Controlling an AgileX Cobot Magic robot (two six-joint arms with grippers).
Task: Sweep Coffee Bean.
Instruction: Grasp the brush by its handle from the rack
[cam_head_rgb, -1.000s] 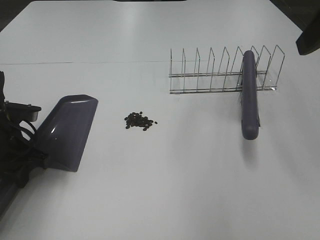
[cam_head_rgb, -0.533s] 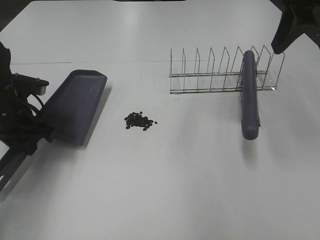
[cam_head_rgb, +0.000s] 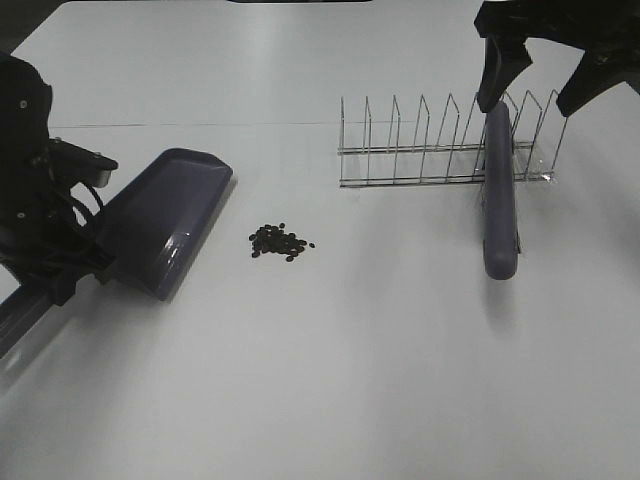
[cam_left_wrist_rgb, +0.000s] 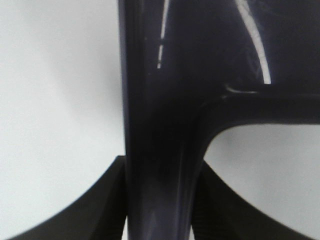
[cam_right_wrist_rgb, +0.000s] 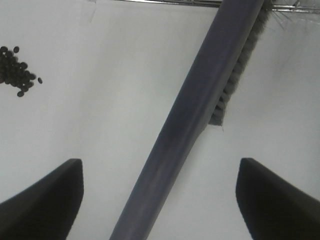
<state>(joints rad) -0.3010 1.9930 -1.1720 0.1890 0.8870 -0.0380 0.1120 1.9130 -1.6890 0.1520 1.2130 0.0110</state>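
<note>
The coffee beans (cam_head_rgb: 280, 241) lie in a small dark patch on the white table, left of centre; they also show in the right wrist view (cam_right_wrist_rgb: 15, 70). My left gripper (cam_head_rgb: 78, 262) is shut on the handle of the purple dustpan (cam_head_rgb: 165, 220), whose scoop is tilted just left of the beans; the handle (cam_left_wrist_rgb: 160, 150) fills the left wrist view between the fingers (cam_left_wrist_rgb: 100, 205). The purple brush (cam_head_rgb: 498, 190) leans in the wire rack (cam_head_rgb: 420, 150), bristles (cam_right_wrist_rgb: 240, 75) to one side. My right gripper (cam_head_rgb: 535, 85) is open above the brush's far end, straddling the handle (cam_right_wrist_rgb: 185, 125) without touching it.
The wire rack stands at the back right with several upright dividers. The table's far edge (cam_head_rgb: 250, 3) runs along the top of the exterior view. Bare table lies in front of the beans and the brush.
My left gripper has carried the dustpan back and to the right, nearer the beans. My right gripper has come in from the right edge to above the brush, open.
</note>
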